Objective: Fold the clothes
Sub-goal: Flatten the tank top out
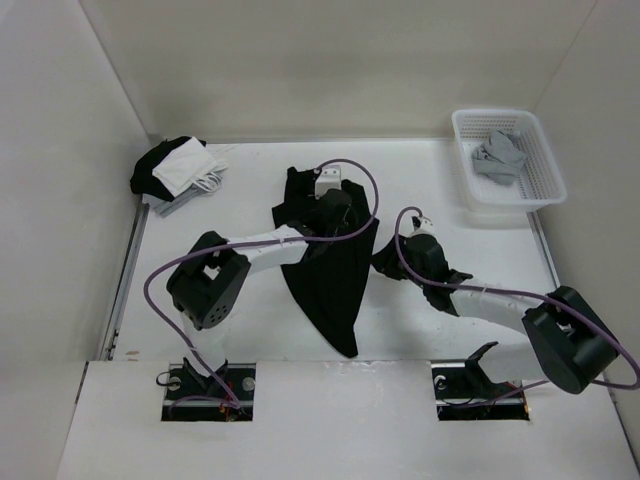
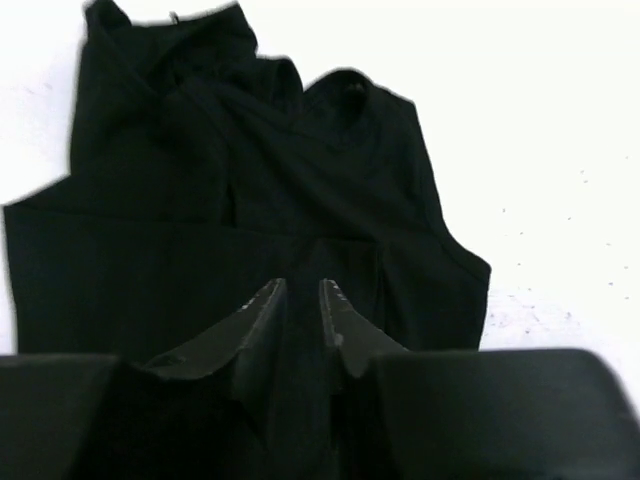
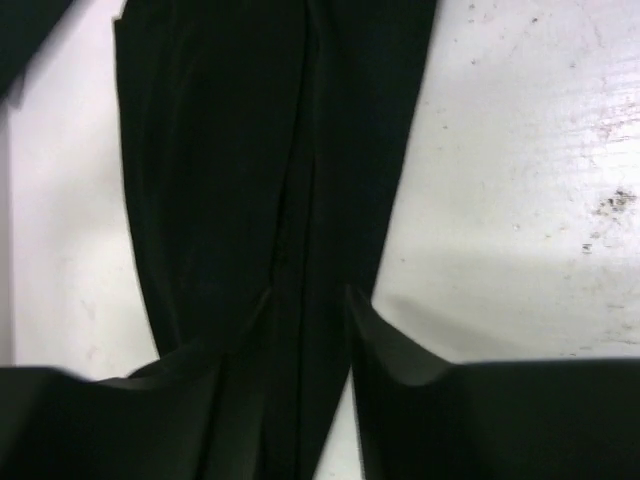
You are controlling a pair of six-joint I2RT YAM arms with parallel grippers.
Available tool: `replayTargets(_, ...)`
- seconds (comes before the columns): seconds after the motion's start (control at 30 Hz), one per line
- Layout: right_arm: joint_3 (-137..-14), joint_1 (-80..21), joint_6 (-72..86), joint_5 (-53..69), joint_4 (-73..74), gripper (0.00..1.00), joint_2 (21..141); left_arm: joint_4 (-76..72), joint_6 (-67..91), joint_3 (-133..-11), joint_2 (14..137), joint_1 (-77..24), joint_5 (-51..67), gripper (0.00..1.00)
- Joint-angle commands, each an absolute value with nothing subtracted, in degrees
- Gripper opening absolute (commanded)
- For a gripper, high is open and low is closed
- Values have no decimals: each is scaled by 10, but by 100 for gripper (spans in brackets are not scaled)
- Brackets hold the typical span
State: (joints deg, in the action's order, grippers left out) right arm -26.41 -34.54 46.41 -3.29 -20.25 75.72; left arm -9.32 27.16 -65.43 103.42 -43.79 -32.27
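Note:
The clothes, a plain black T-shirt (image 1: 335, 290), lie mid-table as a long narrow strip narrowing to a point near the front. My left gripper (image 1: 335, 212) hovers over the strip's upper part. In the left wrist view its jaws (image 2: 302, 290) stand a little apart above the bunched black cloth (image 2: 200, 200), and I cannot tell if any fabric sits between them. My right gripper (image 1: 388, 262) is at the strip's right edge. In the right wrist view it is open (image 3: 308, 295), straddling a lengthwise fold of the shirt (image 3: 230, 150).
A white basket (image 1: 461, 160) at the back right holds a small light-grey garment (image 1: 497, 158). A black-and-white bundle of cloth (image 1: 178, 172) lies at the back left. White walls close the table on three sides.

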Motion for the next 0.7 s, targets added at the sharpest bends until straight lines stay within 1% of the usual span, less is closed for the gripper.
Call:
replayTargets(0.0, -300, -338, 482, -54, -229, 27, 760, -117, 303, -707, 1085, -442, -280, 24)
replayTargets(0.03, -306, -334, 481, -56, -229, 25, 768, -114, 304, -721, 1100, -442, -279, 26)
replayTargets(0.1, -310, -327, 481, -55, -228, 25, 777, -109, 305, -740, 1121, -442, -276, 27)
replayTargets(0.23, -304, -326, 474, -49, -241, 28, 782, -104, 308, -763, 1150, -441, -281, 28)
replayTargets(0.5, -284, -325, 478, -19, -274, 28, 800, -102, 313, -802, 1194, -435, -278, 30)
replayTargets(0.6, -280, -326, 477, -16, -276, 28, 791, -97, 309, -819, 1215, -434, -277, 30)
replayTargets(0.67, -276, -322, 476, -16, -276, 29, 782, -91, 308, -824, 1221, -432, -281, 27)
